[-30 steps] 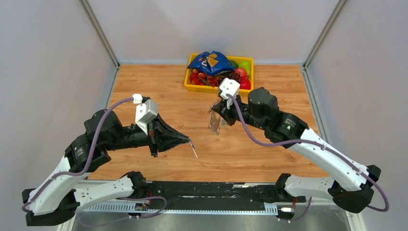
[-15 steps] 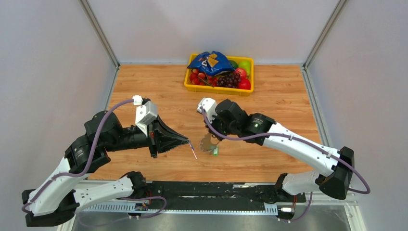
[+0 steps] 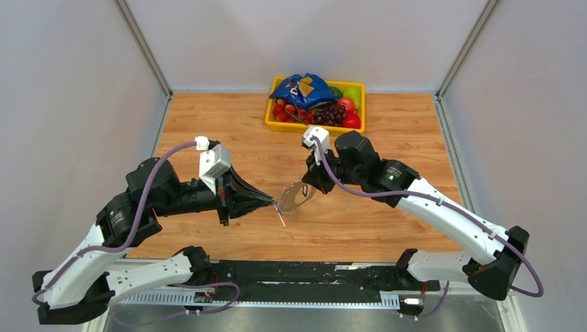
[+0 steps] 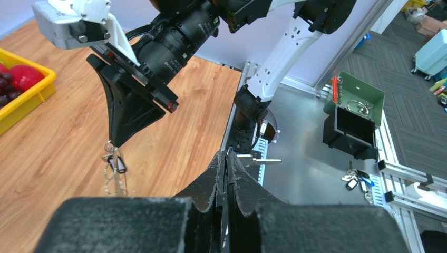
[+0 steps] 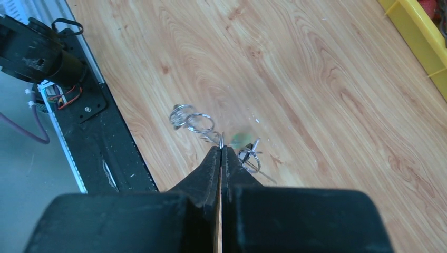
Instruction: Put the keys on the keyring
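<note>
My right gripper [image 3: 305, 185] is shut on the keyring [image 3: 294, 198], a thin grey hoop with small keys dangling, held well above the wooden table. The right wrist view shows its closed fingertips [image 5: 221, 149] pinching the wire, with small rings [image 5: 192, 122] and a blurred green key head [image 5: 242, 139] hanging around them. My left gripper [image 3: 273, 203] is shut on a thin key [image 3: 280, 216] that sticks out past its tip, well above the keyring. The left wrist view shows its closed jaws [image 4: 226, 154] edge-on to the key and the keyring [image 4: 115, 169] hanging under the right gripper [image 4: 117, 141].
A yellow tray [image 3: 271, 119] with fruit and a blue bag stands at the back of the table. A black rail [image 5: 105, 153] runs along the near table edge. Off the table are a green box [image 4: 358, 100] and another bunch of keys [image 4: 354, 179].
The right arm swung the keyring down and left, then back up a little. It now hangs well below the left gripper's tip. The left arm has barely moved.
</note>
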`<state>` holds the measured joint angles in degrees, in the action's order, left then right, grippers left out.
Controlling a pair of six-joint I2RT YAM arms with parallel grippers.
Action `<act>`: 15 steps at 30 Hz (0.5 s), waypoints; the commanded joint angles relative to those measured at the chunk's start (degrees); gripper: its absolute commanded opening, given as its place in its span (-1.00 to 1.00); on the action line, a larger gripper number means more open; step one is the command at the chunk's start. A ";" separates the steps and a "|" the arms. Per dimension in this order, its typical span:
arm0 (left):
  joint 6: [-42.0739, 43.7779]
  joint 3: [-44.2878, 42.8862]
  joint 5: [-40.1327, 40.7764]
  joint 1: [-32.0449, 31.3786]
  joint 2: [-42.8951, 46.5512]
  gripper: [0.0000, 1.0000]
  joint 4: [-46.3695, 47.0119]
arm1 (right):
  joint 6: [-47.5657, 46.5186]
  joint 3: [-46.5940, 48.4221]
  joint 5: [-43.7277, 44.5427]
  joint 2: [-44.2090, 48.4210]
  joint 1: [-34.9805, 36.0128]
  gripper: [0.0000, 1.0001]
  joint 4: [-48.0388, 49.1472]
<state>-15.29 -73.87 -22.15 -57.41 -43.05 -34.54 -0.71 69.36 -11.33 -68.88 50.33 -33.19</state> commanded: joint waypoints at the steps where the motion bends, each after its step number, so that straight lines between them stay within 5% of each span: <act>1: 0.99 -0.01 0.43 0.01 -0.84 -0.83 1.00 | -0.86 0.50 -4.11 3.91 0.27 -1.00 4.92; 15: 0.98 0.04 -0.20 -0.03 -4.11 -0.83 2.20 | -10.70 -7.20 0.00 17.34 8.62 -1.00 17.72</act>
<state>-15.25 -73.21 -21.96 -57.41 -46.09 -34.44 -6.17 64.38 -13.67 -55.81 54.98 -26.11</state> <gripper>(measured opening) 0.085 0.004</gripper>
